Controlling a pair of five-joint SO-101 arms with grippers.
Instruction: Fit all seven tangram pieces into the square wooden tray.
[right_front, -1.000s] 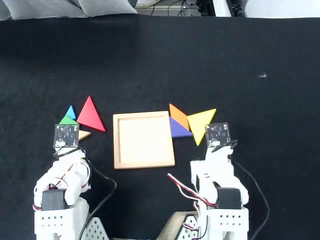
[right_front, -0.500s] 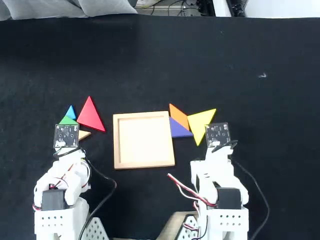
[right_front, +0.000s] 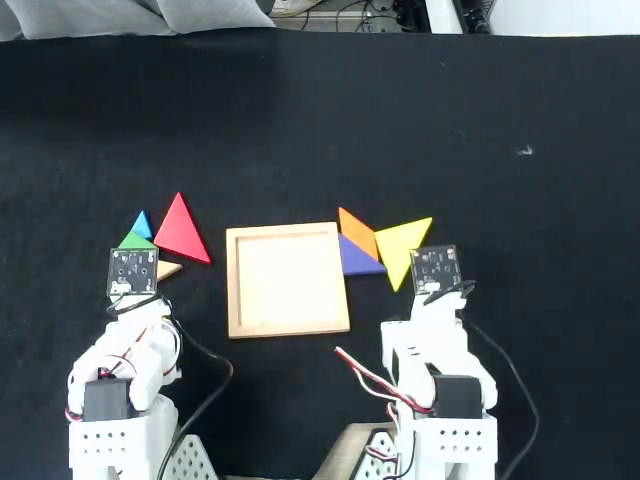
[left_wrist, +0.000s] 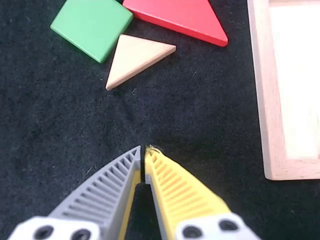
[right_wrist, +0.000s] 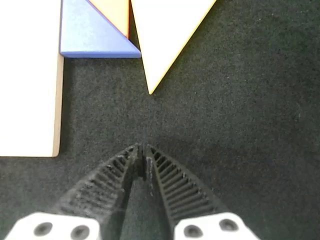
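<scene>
While both arms sit folded at the near edge of the black table (right_front: 420, 130), the square wooden tray (right_front: 233, 285) lies flat between them, a little farther out, and all seven pieces lie on the cloth outside it. Four are to its left: a red triangle (right_front: 181, 232) near the tray's far left corner, a small blue triangle (right_front: 142, 223) and a green square (right_front: 137, 241) just left of the red one, and a plain wooden triangle (right_front: 169, 269) just beside the green square on its near side. Three are to its right: an orange piece (right_front: 357, 232) at the far right corner, an indigo triangle (right_front: 357, 258) against the right rim, and a large yellow triangle (right_front: 402, 245) touching the indigo one. The left gripper (left_wrist: 144, 150), one finger grey and one yellow, is pressed tip to tip on nothing, pointing at bare cloth nearer than the wooden triangle. The right gripper (right_wrist: 143, 147) is likewise closed and empty, just nearer than the yellow triangle's point.
</scene>
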